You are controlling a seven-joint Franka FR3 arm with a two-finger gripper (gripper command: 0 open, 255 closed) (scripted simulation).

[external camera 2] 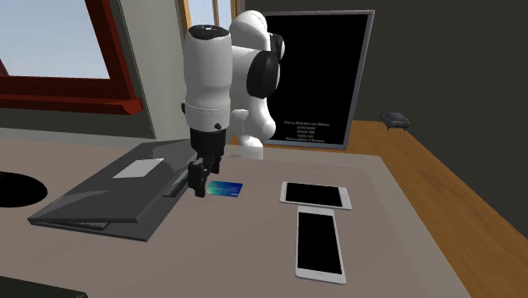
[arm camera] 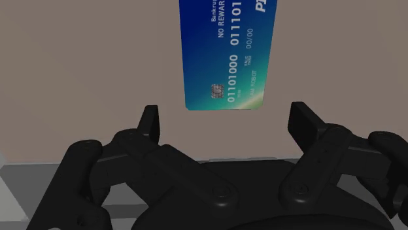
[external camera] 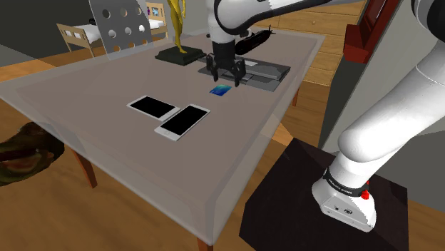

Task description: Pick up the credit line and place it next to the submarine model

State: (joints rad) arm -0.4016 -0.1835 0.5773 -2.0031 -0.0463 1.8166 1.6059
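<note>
Blue credit card (arm camera: 225, 55) lies flat on the table (external camera 2: 406, 245) beside the grey slab (external camera 2: 101, 199), untouched; gripper (arm camera: 225, 114) hovers just short of it, jaws wide apart and empty, probably lining up to straddle it.

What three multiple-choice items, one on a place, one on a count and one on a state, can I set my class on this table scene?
1. Where does the card lie?
A. On the table, between the laptop and the phones
B. On top of the laptop
C. On the floor

2. How many phones are there?
A. One
B. Four
C. Two

3. How is the gripper?
A. Shut on the card
B. Open, holding nothing
C. Shut on a phone

Key:
1 A: the second exterior view shows the card flat on the table between them.
2 C: two phones lie on the table.
3 B: in the wrist view the fingers stand apart, with the card beyond them, untouched.
</note>
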